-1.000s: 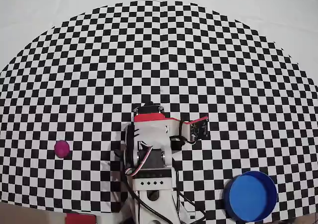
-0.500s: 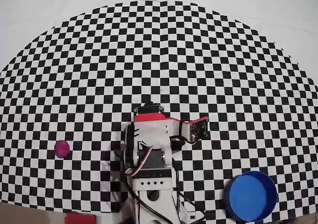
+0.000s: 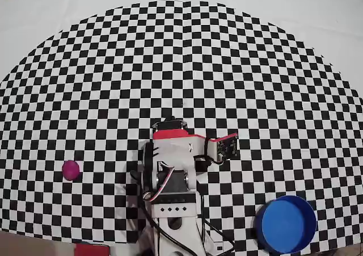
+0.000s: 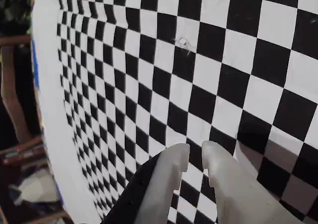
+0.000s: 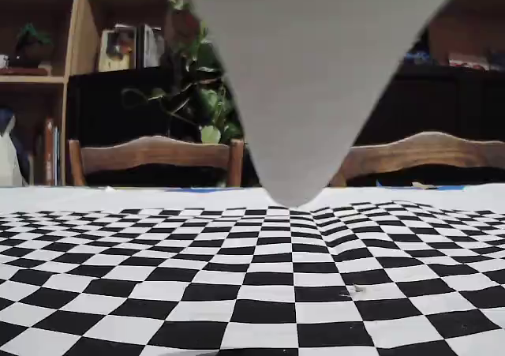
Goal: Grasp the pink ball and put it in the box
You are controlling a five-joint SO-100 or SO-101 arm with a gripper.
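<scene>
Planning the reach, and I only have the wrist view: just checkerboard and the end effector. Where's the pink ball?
Observer: In the overhead view the pink ball sits on the checkered mat, left of the arm and apart from it.
Operator: And the box?
Observer: The box is at the lower right of the overhead view, on the opposite side of the arm from the ball.
Operator: Anything in it?
Observer: No, its blue floor shows bare.

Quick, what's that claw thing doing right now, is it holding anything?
Gripper: nearly closed, only a thin gap between the fingertips, holding nothing.
</scene>
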